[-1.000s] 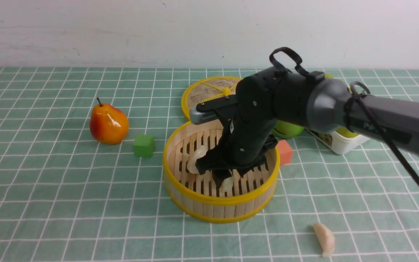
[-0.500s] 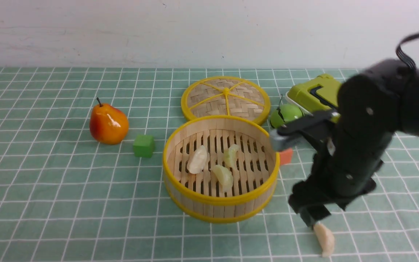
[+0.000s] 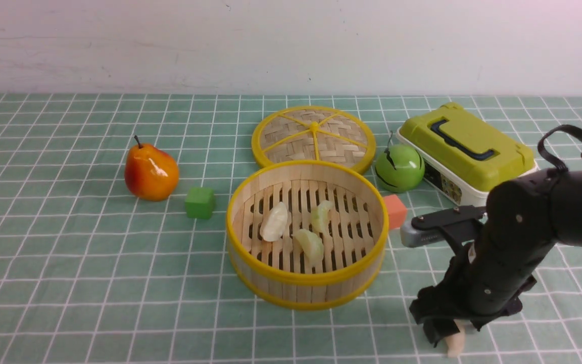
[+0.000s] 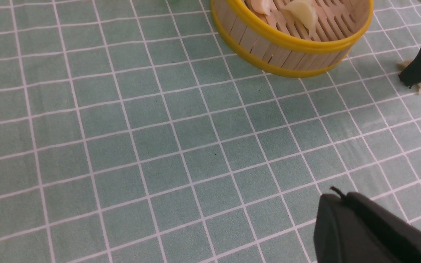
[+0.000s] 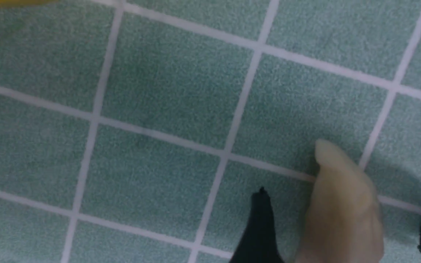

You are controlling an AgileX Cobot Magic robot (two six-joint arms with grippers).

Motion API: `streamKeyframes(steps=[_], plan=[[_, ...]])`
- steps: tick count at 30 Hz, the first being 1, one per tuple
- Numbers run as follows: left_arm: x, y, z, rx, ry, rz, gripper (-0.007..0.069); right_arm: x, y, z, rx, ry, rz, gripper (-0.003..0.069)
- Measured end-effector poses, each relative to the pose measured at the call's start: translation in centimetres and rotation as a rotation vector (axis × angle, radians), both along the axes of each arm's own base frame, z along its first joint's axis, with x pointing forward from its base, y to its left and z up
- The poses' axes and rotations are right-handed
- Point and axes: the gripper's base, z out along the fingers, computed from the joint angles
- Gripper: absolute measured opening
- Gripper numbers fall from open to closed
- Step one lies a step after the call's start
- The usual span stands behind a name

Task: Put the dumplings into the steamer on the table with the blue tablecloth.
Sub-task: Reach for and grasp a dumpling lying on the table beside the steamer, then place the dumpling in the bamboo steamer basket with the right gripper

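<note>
The bamboo steamer (image 3: 302, 277) stands mid-table on the blue tablecloth (image 3: 94, 263). Three dumplings lie on its slats: a cream one (image 3: 275, 222) and two greenish ones (image 3: 321, 215) (image 3: 311, 245). A fourth, cream dumpling (image 3: 455, 345) lies on the cloth in front and to the right of the steamer. My right gripper (image 3: 445, 337) is down over it and open. In the right wrist view this dumpling (image 5: 342, 204) sits between the two black fingertips (image 5: 261, 226), with gaps on both sides. My left gripper (image 4: 342, 195) is shut and empty, hovering over bare cloth near the steamer (image 4: 291, 44).
A pear (image 3: 150, 172) and a green cube (image 3: 200, 202) sit left of the steamer. Behind it lies the woven lid (image 3: 313, 136). A green apple (image 3: 399, 168), an orange block (image 3: 396, 211) and a green-lidded box (image 3: 465, 149) stand to its right, behind my right arm.
My right gripper let go of a greenish dumpling inside the steamer, lifted out, swung right and came down over the cream dumpling on the cloth.
</note>
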Motion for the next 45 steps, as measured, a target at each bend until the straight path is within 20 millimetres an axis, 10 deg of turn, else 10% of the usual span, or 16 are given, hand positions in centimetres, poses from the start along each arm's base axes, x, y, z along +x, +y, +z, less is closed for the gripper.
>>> streamKeyframes(steps=[7, 18, 34, 39, 45], plan=[[0.0, 0.0, 0.0, -0.002, 0.003, -0.001, -0.0005, -0.1, 0.0, 0.6, 0.000, 0.000, 0.009, 0.0225], [0.1, 0.0, 0.1, -0.005, -0.013, 0.001, 0.0004, 4.5, 4.4, 11.2, 0.117, -0.225, 0.134, 0.0237], [0.0, 0.0, -0.6, 0.015, 0.023, 0.001, 0.0020, 11.3, 9.8, 3.7, 0.110, -0.114, 0.095, 0.0269], [0.1, 0.0, -3.0, 0.029, 0.055, 0.002, 0.0023, 11.0, 9.6, 4.6, 0.103, -0.110, 0.102, 0.0436], [-0.6, 0.4, -5.1, -0.016, -0.040, 0.006, 0.0025, 8.3, 8.4, 10.9, 0.116, -0.201, 0.170, 0.0400]])
